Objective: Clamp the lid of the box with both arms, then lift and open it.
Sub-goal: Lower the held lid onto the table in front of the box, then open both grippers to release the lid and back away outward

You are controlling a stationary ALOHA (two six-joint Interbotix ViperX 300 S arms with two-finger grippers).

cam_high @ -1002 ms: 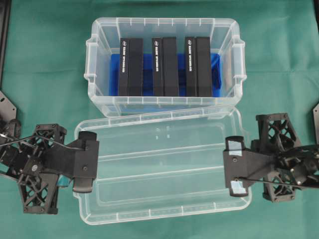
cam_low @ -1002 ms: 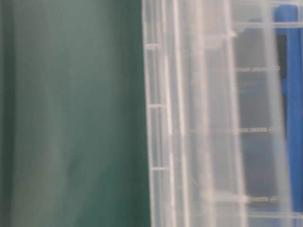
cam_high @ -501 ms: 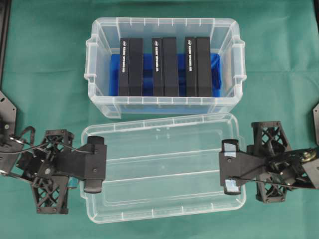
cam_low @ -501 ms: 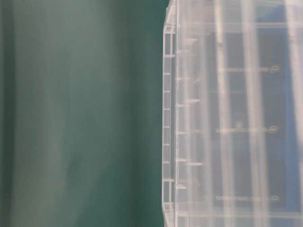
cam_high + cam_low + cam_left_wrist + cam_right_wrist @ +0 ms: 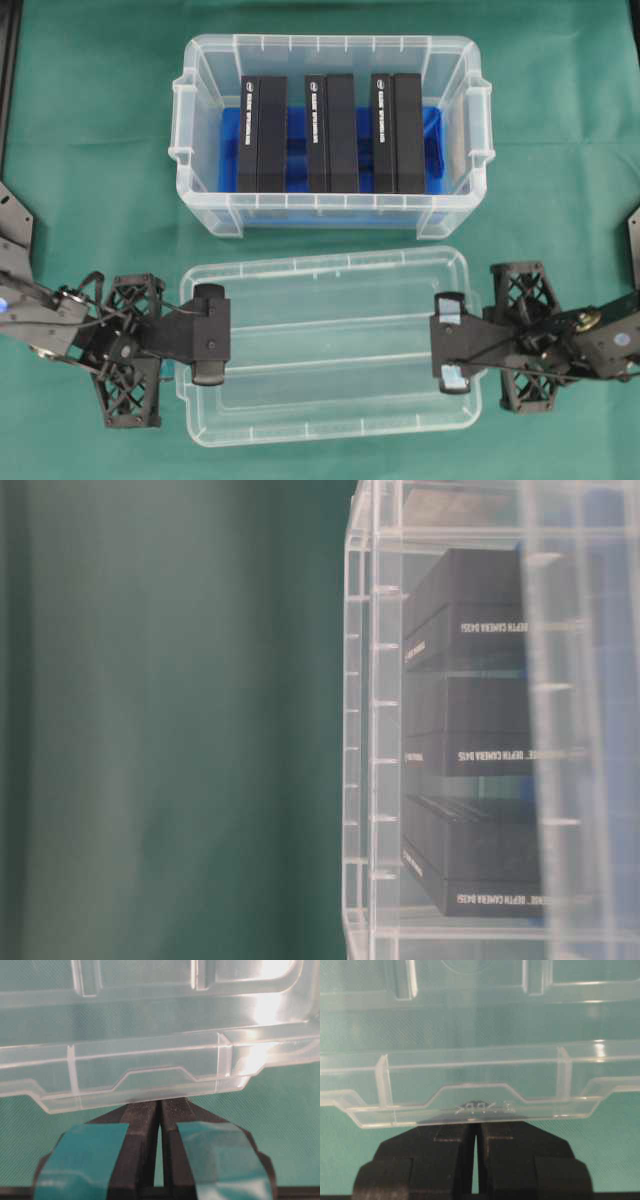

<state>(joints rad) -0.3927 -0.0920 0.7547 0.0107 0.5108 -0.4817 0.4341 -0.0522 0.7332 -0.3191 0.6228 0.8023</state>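
Lid off, held at both ends
The left gripper (image 5: 208, 320) and right gripper (image 5: 449, 343) pinch the lid (image 5: 325, 345) near the worktop's front edge.

Counter (image 5: 90, 120) was covered in a green cloth, slightly wrinkled. The box (image 5: 200, 205) sat right on it toward the far side. The lid (image 5: 330, 345) was on the near side, couldn't tell if it actually touched down.
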